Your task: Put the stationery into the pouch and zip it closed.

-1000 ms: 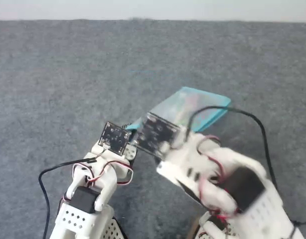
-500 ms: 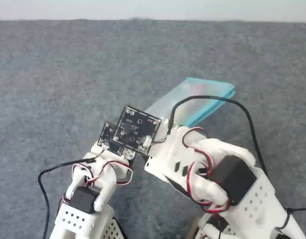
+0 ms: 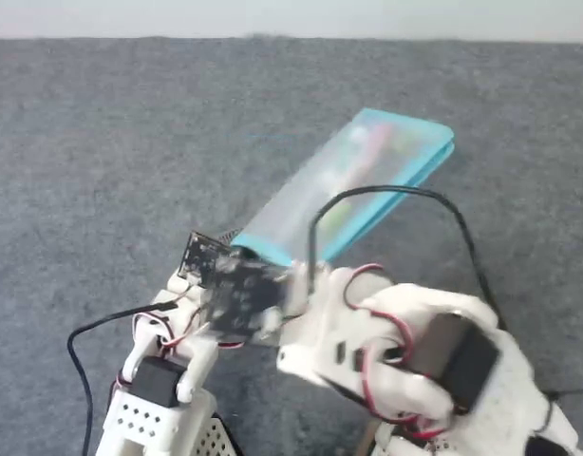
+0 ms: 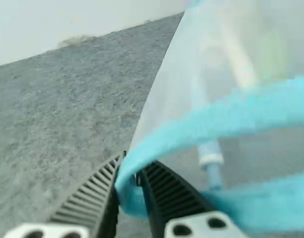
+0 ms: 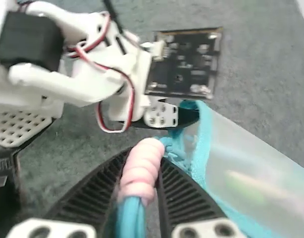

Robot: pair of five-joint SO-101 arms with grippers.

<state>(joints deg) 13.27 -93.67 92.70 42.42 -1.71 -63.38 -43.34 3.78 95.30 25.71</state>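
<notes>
A grey, felt-like tabletop [image 3: 102, 142] fills the high view up to a pale strip of wall [image 3: 291, 17] along the top edge. Two white arms rise from the bottom edge. The right arm [image 3: 434, 370] bulks at the lower right, strung with red and white wires and with a black cable [image 3: 386, 193] arching over it. The slimmer left arm [image 3: 163, 380] stands at the lower left. From just above their wrists, near the centre of the frame, the pouch [image 3: 301, 214] slants away to the upper right. It is a translucent sleeve with cyan trim, and it appears lifted off the tabletop. The stationery [image 3: 377, 142] lies inside it, showing as pale pink and green streaks toward the far end. In the left wrist view a pale pen [image 4: 211, 158] with a light blue cap shows through the pouch wall. A dark circuit board [image 5: 184, 62] sits on the left arm's wrist. The left gripper [image 4: 128, 173] has its ribbed black fingers closed on the cyan edge band at the pouch's near corner. The right gripper [image 5: 143, 161] pinches the pink zip pull [image 5: 140, 173] between its fingers, close beside the tip of the left gripper, and cyan cord runs back from the pull between those fingers.
</notes>
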